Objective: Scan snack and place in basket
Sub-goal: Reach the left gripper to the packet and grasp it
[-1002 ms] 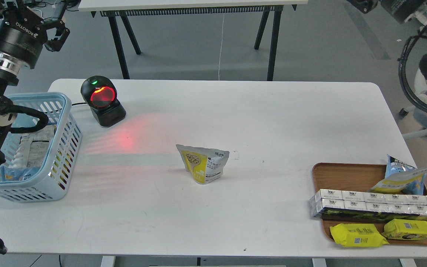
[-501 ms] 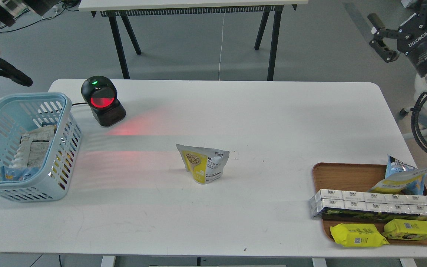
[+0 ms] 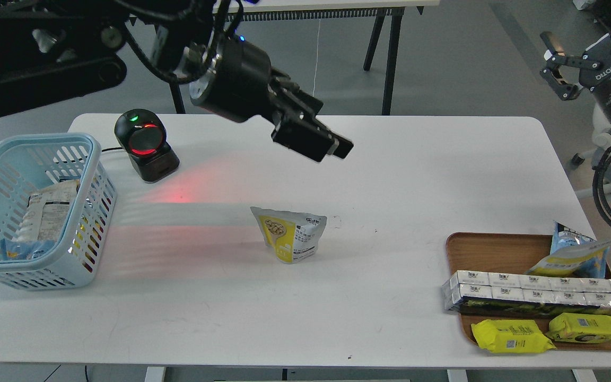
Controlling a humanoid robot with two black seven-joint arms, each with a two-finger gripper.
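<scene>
The snack [image 3: 289, 234] stands upright near the middle of the worktop [image 3: 390, 175], a little toward the front edge, nothing touching it. The basket [image 3: 89, 142] sits at the left edge with some packets already in it, and the scanner [image 3: 145, 144] stands near the back-left corner, casting a red glow on the white surface in front of it.

The left pincer [image 3: 332, 144] hangs over the worktop behind the snack and well above it, empty; it is seen almost end-on, so I cannot tell for certain how far apart its fingers are. The right pincer [image 3: 556, 69] is off past the back-right corner, fingers spread, holding nothing.

The pouch looks light and soft (a thin film bag, probably slippery and easy to crush or tip). The flat sealed top edge seems the best place to take hold, pinching across its thin faces, gently enough that the contents are not squeezed. A sideways nudge would likely topple it, so a descent from above looks safer.
</scene>
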